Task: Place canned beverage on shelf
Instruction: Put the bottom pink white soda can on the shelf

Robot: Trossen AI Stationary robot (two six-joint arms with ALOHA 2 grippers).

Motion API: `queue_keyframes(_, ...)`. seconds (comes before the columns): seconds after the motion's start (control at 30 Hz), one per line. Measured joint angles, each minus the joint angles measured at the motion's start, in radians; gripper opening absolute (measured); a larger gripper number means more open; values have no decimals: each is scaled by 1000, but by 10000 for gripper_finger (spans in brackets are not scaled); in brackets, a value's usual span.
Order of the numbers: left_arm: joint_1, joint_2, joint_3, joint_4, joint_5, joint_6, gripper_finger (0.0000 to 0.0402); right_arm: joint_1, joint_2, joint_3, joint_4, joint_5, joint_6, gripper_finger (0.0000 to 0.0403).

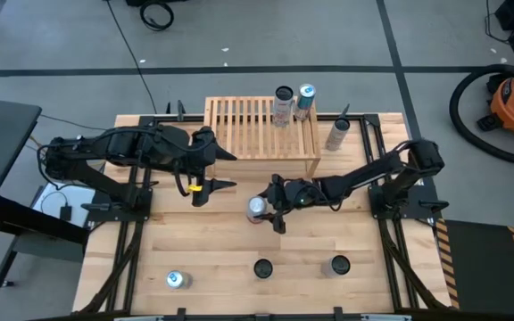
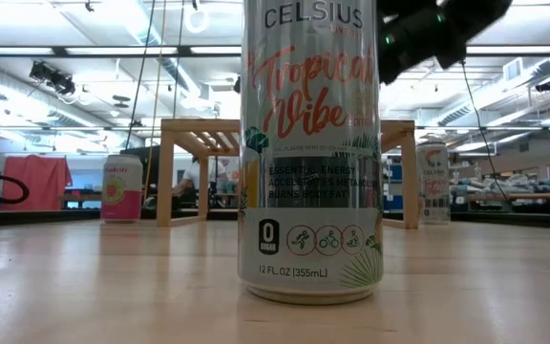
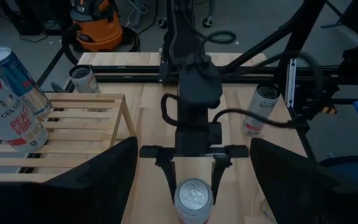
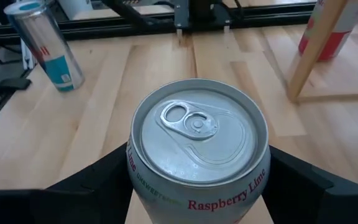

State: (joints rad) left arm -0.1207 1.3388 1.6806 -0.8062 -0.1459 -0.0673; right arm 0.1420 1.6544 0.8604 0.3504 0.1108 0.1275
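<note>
Where the bench (image 1: 203,241) meets its near edge, three cans stand upright in a loose row: a left can (image 1: 177,280) towards the near left corner, a Celsius can (image 1: 263,267) about midway, and a dark-topped can (image 1: 338,265) to its right. Seen level from that edge, the Celsius can fills the middle of the low view and reads "Tropical Vibe".

Farther in, around the middle of the bench, the raspberry can (image 1: 257,208) is held upright above the wood, its pull-tab top facing up. The right claw (image 1: 263,210) reaches in from the right side and holds it, one dark finger pressed to each side of the can. "Raspberry Lime" is printed round its rim.

Left of that, the left claw (image 1: 226,170) hangs over the bench just off the shelf's near left corner, spread wide with nothing between its fingers.

Beyond both, the shelf (image 1: 248,134) sits against the middle of the far edge, its slatted top mostly bare. Two cans stand at its far right corner, a white can (image 1: 283,105) and a blue can (image 1: 306,100), close together. A grey can (image 1: 337,134) stands on the bench just beside the shelf's right end.
</note>
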Motion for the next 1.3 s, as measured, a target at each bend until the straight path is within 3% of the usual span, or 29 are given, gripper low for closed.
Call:
queue_keyframes(0.37, 0, 0, 0, 0, 0, -9, 314, -61, -92, 214, -309, 0, -60, 291)
queue_keyframes(0.67, 17, -28, -1, -5, 0, -16, 314, -192, -125, 372, -487, -50, -141, 291)
queue_keyframes(0.87, 50, -65, 0, -28, 0, -19, 314, -308, -122, 444, -544, -89, -170, 291)
queue_keyframes(1.3, 52, -75, 0, -45, 0, -18, 314, -459, -118, 450, -524, -214, -161, 291)
